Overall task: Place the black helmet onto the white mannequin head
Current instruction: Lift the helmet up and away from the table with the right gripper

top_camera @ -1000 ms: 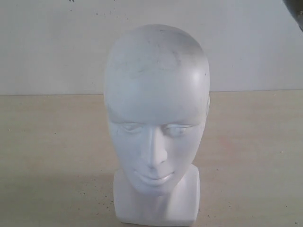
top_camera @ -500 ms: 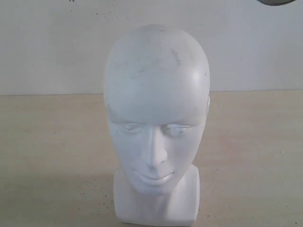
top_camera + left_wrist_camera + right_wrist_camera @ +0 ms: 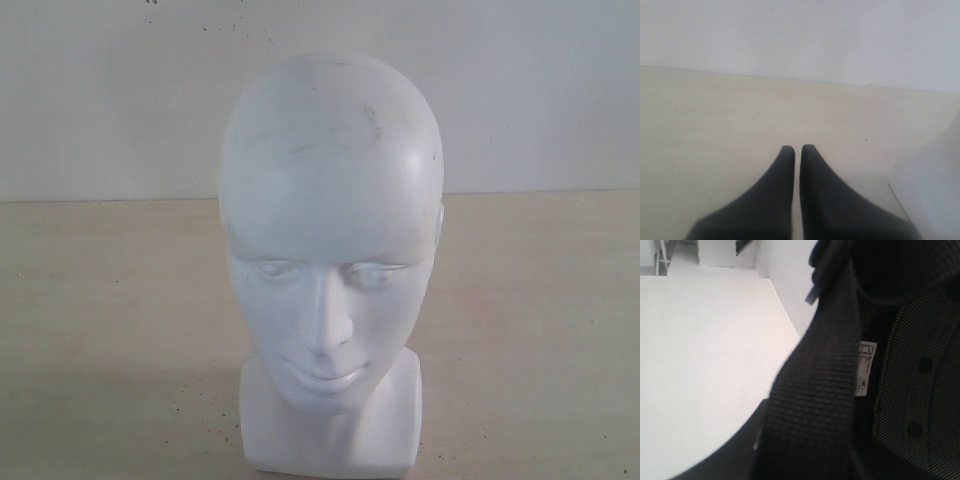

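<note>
Left arm: my left gripper hangs over the table. Its 2 matte dark fingers taper to rounded tips. They are drawn almost together, with only a thin slit of table showing between them and nothing clamped. A blurred white mass sits just beside them; I cannot say for sure what it is.

Centre: the white mannequin head stands upright on the table, facing the exterior camera. It is bald and smooth, with a chalky finish. Eyes, nose and lips are moulded in low relief. Faint grey scuffs mark the crown and forehead. The short neck base is blocky and square-edged. The tabletop is pale with a faint grain and a few dark specks. The wall behind is plain white.

Right arm: the black helmet fills much of the right wrist view, pressed close to the lens, and only its inside shows. 1 broad woven strap runs diagonally across. Behind it lies fine dotted mesh padding with 2 round holes. A small white label is sewn at the padding's edge. My right gripper shows only as blurred dark fingers at the bottom, on either side of the strap, so I cannot tell its grip.
</note>
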Tool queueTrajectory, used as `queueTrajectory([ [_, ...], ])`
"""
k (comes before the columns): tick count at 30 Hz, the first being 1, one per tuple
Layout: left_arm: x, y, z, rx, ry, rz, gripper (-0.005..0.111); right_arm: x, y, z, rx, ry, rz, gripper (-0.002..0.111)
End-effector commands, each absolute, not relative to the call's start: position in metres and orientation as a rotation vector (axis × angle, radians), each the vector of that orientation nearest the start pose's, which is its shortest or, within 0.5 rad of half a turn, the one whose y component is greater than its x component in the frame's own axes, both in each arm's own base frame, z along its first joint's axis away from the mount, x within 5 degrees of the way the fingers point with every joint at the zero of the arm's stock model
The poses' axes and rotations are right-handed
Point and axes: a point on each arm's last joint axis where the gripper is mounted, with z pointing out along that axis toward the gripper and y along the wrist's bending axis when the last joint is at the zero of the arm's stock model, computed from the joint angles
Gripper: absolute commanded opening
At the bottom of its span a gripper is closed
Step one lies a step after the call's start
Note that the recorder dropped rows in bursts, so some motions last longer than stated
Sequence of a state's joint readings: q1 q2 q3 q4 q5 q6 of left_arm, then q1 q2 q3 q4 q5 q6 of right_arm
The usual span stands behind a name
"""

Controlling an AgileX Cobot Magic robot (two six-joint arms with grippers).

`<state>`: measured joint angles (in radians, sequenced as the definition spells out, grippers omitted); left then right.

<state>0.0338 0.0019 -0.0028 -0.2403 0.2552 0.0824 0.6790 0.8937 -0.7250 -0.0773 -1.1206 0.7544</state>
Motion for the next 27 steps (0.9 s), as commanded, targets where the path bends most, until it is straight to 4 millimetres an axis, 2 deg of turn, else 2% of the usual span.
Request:
queueTrajectory([
  [1, 0.055, -0.003, 0.191, -0.113, 1.73, -0.129, 0.004, 0.104, 0.105, 0.47, -0.157, 0.442, 1.548, 0.0],
  [8, 0.055, -0.003, 0.191, -0.113, 1.73, -0.129, 0.004, 0.119, 0.124, 0.472, -0.19, 0.505, 1.69, 0.0],
  [15, 0.055, -0.003, 0.191, -0.113, 1.73, -0.129, 0.004, 0.113, 0.127, 0.485, -0.27, 0.479, 1.734, 0.0],
  [27, 0.055, -0.003, 0.191, -0.113, 1.73, -0.129, 0.004, 0.106, 0.134, 0.488, -0.385, 0.524, 1.845, 0.0],
])
